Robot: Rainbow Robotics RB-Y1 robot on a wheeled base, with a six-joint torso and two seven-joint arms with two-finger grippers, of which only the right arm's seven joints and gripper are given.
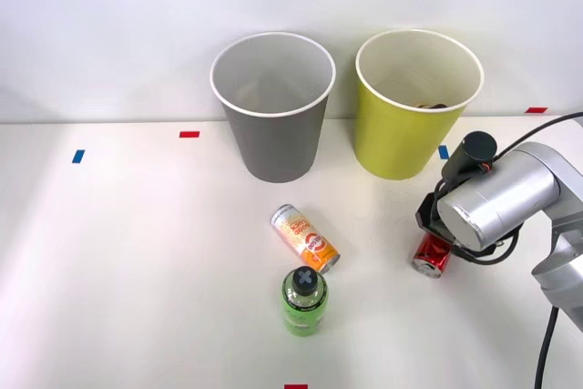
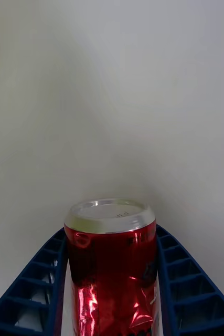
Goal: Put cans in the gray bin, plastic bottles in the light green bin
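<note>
White worktop (image 1: 137, 252) carrying everything, with blue and red tape marks scattered on it. At the back, two tall bins side by side: gray bin (image 1: 273, 129) on the left, pale inside with nothing visible in it; light green bin (image 1: 405, 134) on the right, with a small dark shape just showing above its near rim, too little on view to say what it is.

Right arm reaching in from the right, silver wrist low over the worktop in front of the light green bin. Under it, red can (image 1: 432, 254) lying on its side on the worktop, silver end toward the camera. From the wrist camera, right gripper (image 2: 112, 283) with blue ribbed fingers (image 2: 33, 286) pressed along both flanks of the red can (image 2: 112, 262), closed on it; dented foil-like reflections on the can wall.

Near mid-worktop, orange-and-white can (image 1: 305, 238) lying on its side, untouched, just behind the green bottle (image 1: 303, 302), dark cross-marked cap up, the two nearly touching.

Judged progress: barely begun. No can yet in the gray bin, bottle not binned. Red can grasped but not lifted; carry to the gray bin, then the orange-and-white can, then the bottle to the light green bin remaining.
</note>
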